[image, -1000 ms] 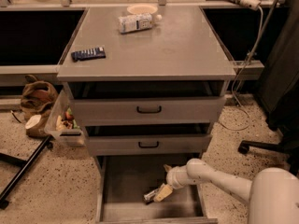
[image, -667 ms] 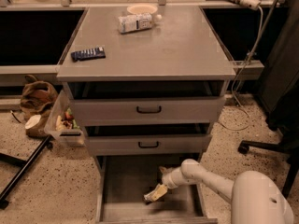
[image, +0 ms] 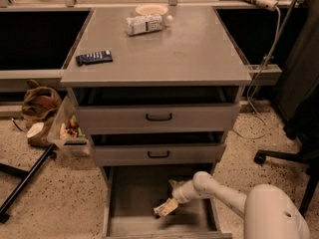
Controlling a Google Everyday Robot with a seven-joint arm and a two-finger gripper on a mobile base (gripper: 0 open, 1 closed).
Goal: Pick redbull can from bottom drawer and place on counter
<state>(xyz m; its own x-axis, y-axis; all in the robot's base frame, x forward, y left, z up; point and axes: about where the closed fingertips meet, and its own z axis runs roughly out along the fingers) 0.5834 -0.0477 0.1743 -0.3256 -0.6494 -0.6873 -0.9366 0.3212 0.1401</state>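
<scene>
Table (image: 199,54): bottle (image: 144,24) at rear centre, dish (image: 151,9) just behind it, snack bar at front left. Below: upper drawer (image: 199,117), middle drawer (image: 199,154), then bottom drawer (image: 130,203), open. Gripper (image: 167,207) inside bottom drawer, right of centre.

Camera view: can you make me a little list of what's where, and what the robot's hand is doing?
gripper: down inside the bottom drawer, at the redbull can
redbull can: in the bottom drawer, not yet on the counter
bottom drawer: pulled open
counter: white bottle and dark blue bar on top
</scene>
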